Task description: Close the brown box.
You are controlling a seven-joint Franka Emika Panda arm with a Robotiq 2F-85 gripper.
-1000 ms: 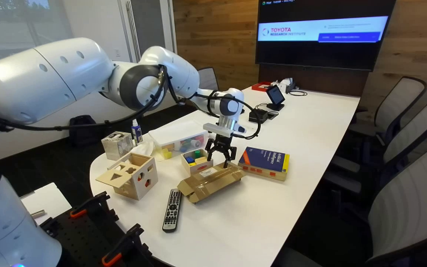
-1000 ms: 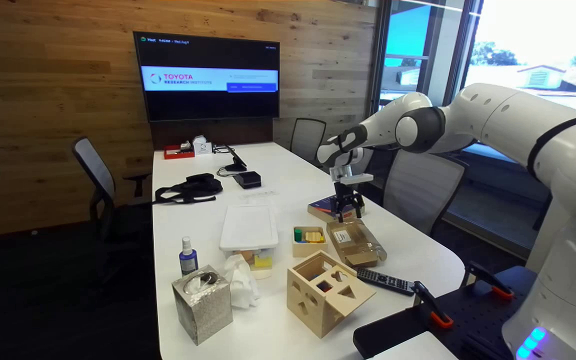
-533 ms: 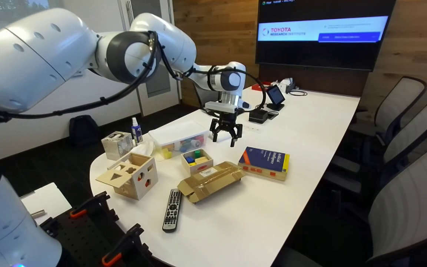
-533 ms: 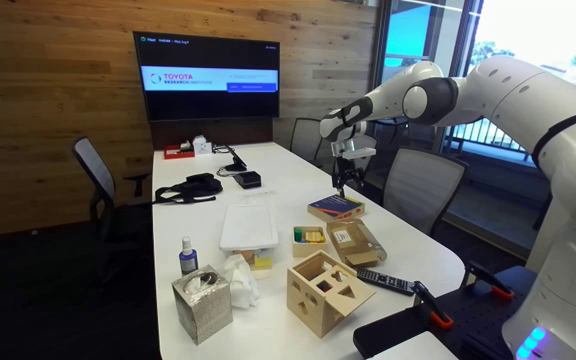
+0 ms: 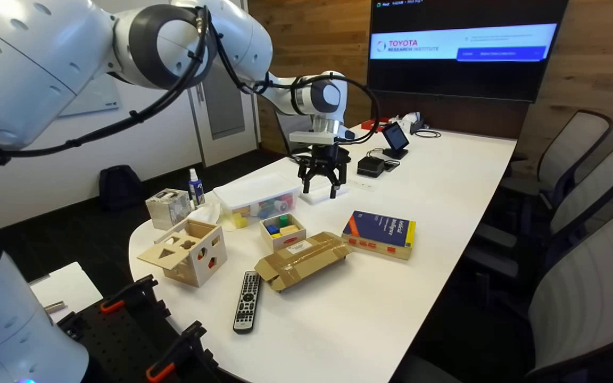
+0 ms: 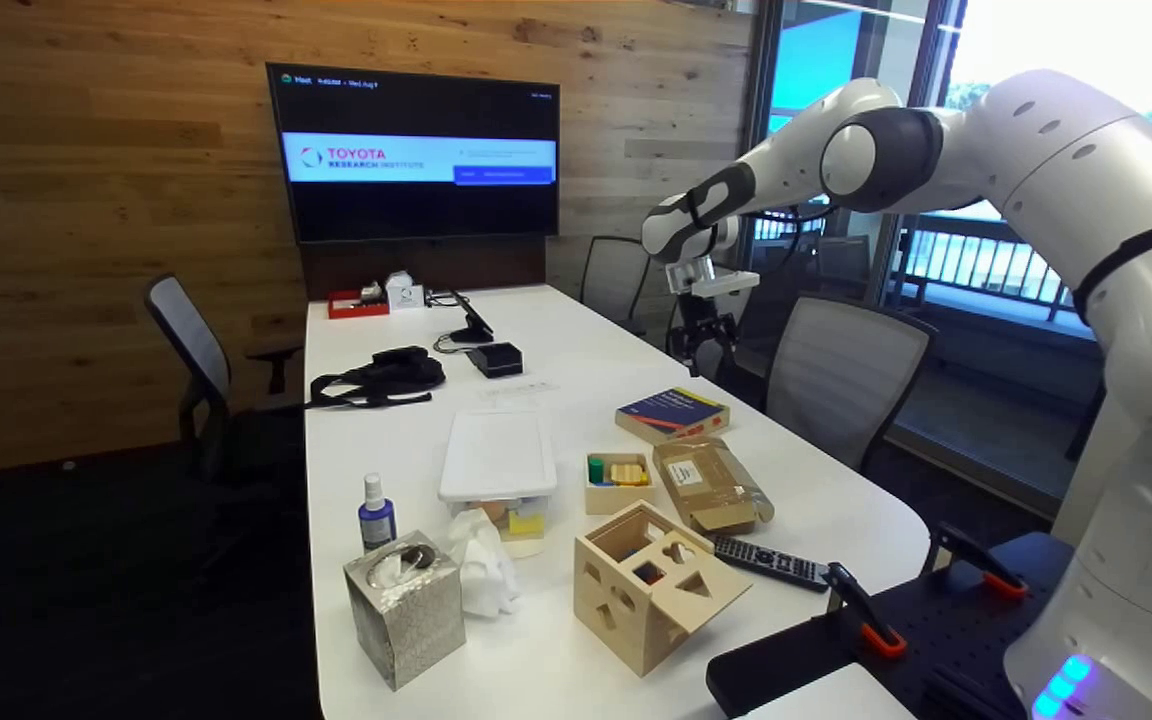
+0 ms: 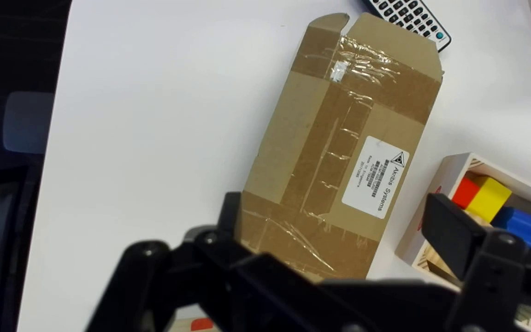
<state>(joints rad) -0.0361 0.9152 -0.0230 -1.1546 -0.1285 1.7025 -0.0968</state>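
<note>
The brown box (image 5: 306,259) lies flat on the white table. It shows in an exterior view (image 6: 708,482) and in the wrist view (image 7: 330,147). Its taped top with a white label faces up and lies across the box. Flaps at the end near the remote stick outward. My gripper (image 5: 320,190) is open and empty, high above the table beyond the box's far end. It also shows in an exterior view (image 6: 711,360). In the wrist view its fingers (image 7: 334,207) stand wide apart, and the near finger and linkage hide the box's bottom end.
A remote (image 5: 247,301) lies by the box's flap end. A small block tray (image 5: 283,232) stands along its side. A thick blue book (image 5: 379,230) lies beyond its far end. A wooden shape cube (image 5: 195,252) and a lidded plastic bin (image 5: 257,198) stand farther off.
My gripper has risen from the box's far end and moved away from it, up over the table. It stays open. The box has not visibly moved.
</note>
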